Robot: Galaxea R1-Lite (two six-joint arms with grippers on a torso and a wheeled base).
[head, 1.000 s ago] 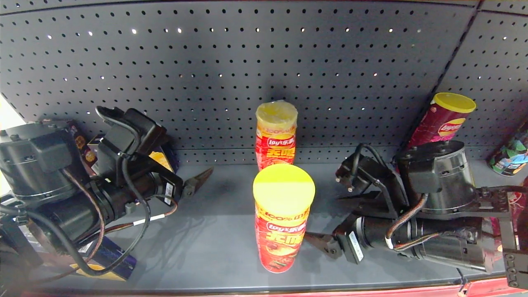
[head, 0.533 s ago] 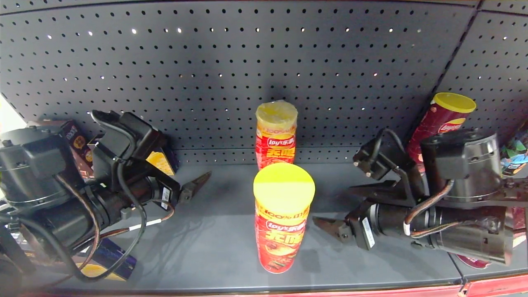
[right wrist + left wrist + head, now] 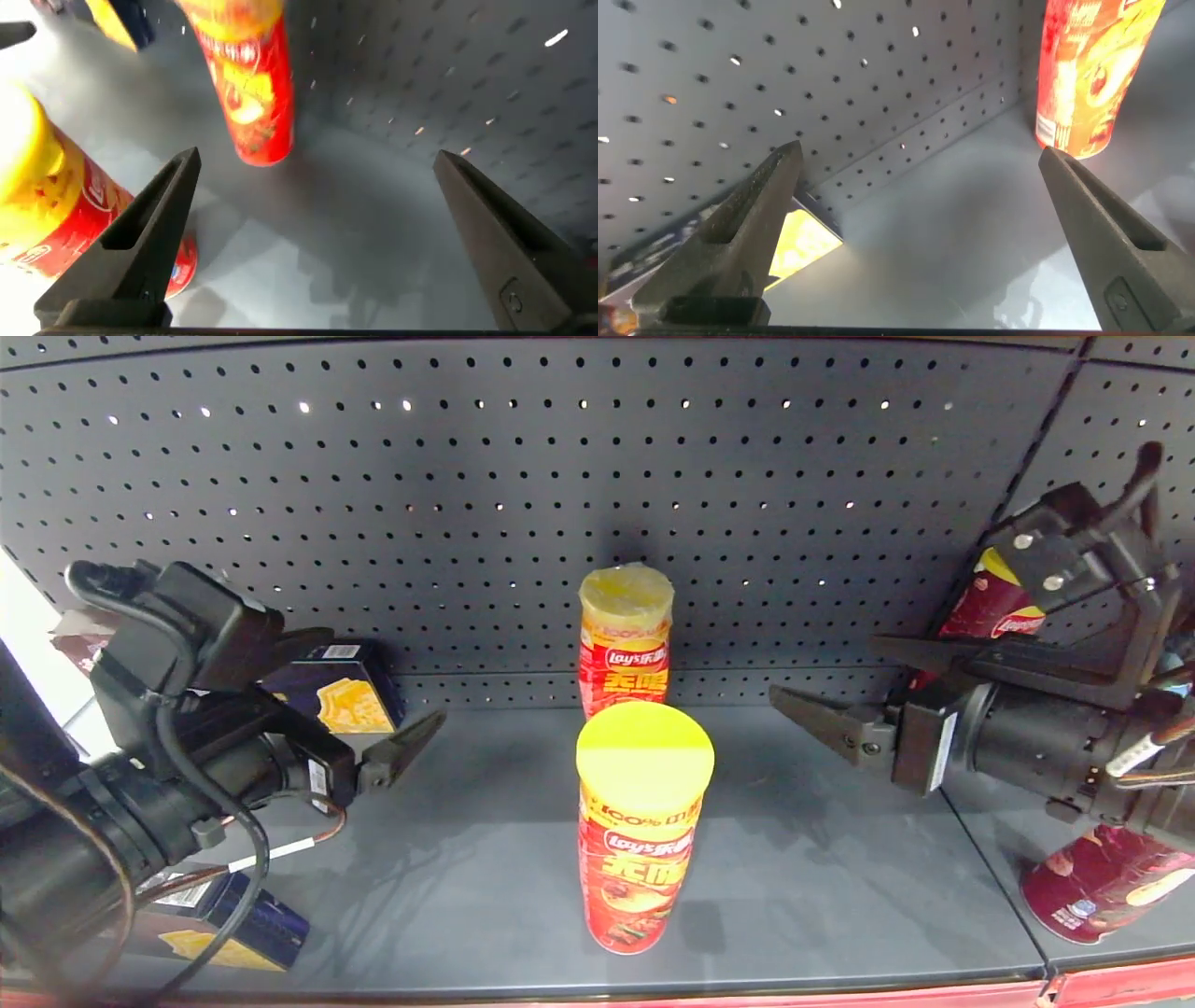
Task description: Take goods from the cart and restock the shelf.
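Observation:
Two red chip cans with yellow lids stand upright mid-shelf, the front can (image 3: 642, 826) close to the shelf edge and the rear can (image 3: 624, 639) against the pegboard. My left gripper (image 3: 378, 686) hangs open to their left, well clear of both. My right gripper (image 3: 826, 665) hangs open to their right, above the shelf and level with the rear can. Between the right gripper's (image 3: 318, 157) open fingers the right wrist view shows the rear can (image 3: 248, 84), with the front can (image 3: 65, 205) off to one side. The left gripper (image 3: 917, 154) frames bare shelf, with the rear can (image 3: 1088, 75) beyond one fingertip.
The grey shelf (image 3: 467, 859) has a pegboard back wall (image 3: 467, 476) and a red front edge. Blue and yellow boxes (image 3: 341, 691) sit at the left, one (image 3: 224, 933) near the front. A maroon can (image 3: 990, 602) stands behind my right gripper; another (image 3: 1106, 882) stands at the lower right.
Both arms have drawn away from the front can. The right gripper moved right and up, the left gripper moved left. The cans stayed put.

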